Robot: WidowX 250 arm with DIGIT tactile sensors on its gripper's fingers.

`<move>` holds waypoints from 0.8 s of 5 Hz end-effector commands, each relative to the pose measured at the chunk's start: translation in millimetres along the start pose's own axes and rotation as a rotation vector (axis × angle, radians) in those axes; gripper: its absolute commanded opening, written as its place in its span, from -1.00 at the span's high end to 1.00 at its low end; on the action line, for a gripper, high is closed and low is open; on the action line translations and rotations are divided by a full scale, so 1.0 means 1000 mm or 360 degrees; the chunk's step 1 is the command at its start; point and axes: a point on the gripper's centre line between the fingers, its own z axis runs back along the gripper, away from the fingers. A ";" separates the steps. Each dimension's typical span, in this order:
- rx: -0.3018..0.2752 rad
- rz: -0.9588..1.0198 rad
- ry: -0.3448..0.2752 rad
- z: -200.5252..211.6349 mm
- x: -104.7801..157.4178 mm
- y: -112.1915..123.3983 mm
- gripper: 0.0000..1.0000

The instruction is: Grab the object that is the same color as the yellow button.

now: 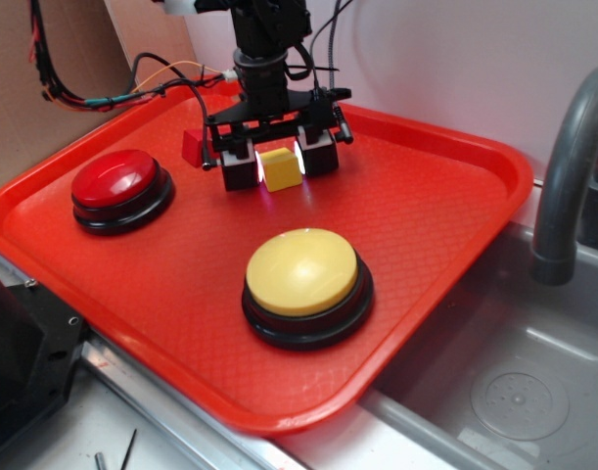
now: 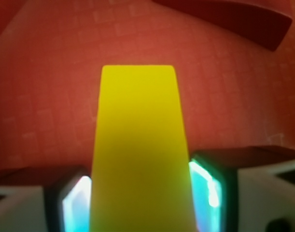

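The object, a small yellow block (image 1: 280, 168), stands at the back of the red tray (image 1: 426, 206), between the two fingers of my gripper (image 1: 279, 163). In the wrist view the yellow block (image 2: 137, 145) fills the middle, and both lit pads (image 2: 207, 191) press against its sides, so the gripper (image 2: 142, 208) is shut on it. I cannot tell whether the block rests on the tray floor or hangs just above it. The yellow button (image 1: 303, 274), a large pale-yellow dome on a black base, sits nearer the tray's front.
A red domed button (image 1: 117, 186) sits at the tray's left. A small red block (image 1: 192, 147) lies just left of the gripper. A grey faucet (image 1: 573, 176) and a sink basin (image 1: 514, 382) are to the right. Cables hang behind the arm.
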 end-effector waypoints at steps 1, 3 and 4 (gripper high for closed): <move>-0.0166 -0.0443 -0.0016 0.074 -0.002 0.023 1.00; -0.0273 -0.0955 0.0074 0.136 -0.042 0.065 1.00; -0.0272 -0.1054 0.0048 0.160 -0.058 0.084 1.00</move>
